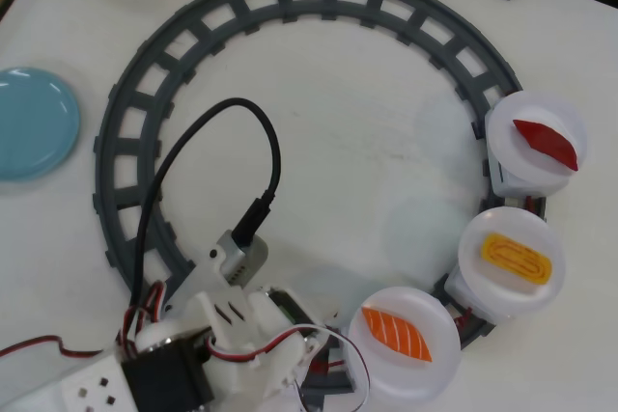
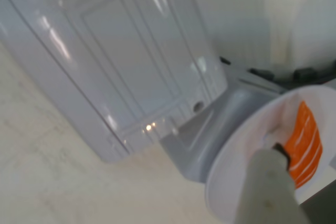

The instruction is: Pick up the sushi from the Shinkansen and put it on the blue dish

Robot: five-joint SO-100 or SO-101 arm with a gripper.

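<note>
Orange sushi (image 1: 395, 332) lying on white plate (image 1: 417, 376) atop track (image 1: 130, 137); pincer (image 2: 270, 169) close beside, opening impossible to tell. Blue dish (image 1: 34, 123) far left.

White table (image 1: 348, 132), track (image 1: 126, 132), blue dish (image 1: 34, 123)

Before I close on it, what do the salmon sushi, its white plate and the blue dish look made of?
The sushi looks like moulded plastic: flat orange with painted-looking white stripes, though it could be rubbery. Its white plate seems smooth, slightly glossy plastic, with soft highlights along the rim in the wrist view. The blue dish looks like plain plastic or melamine with a glossy sheen; ceramic can't be ruled out.
</note>
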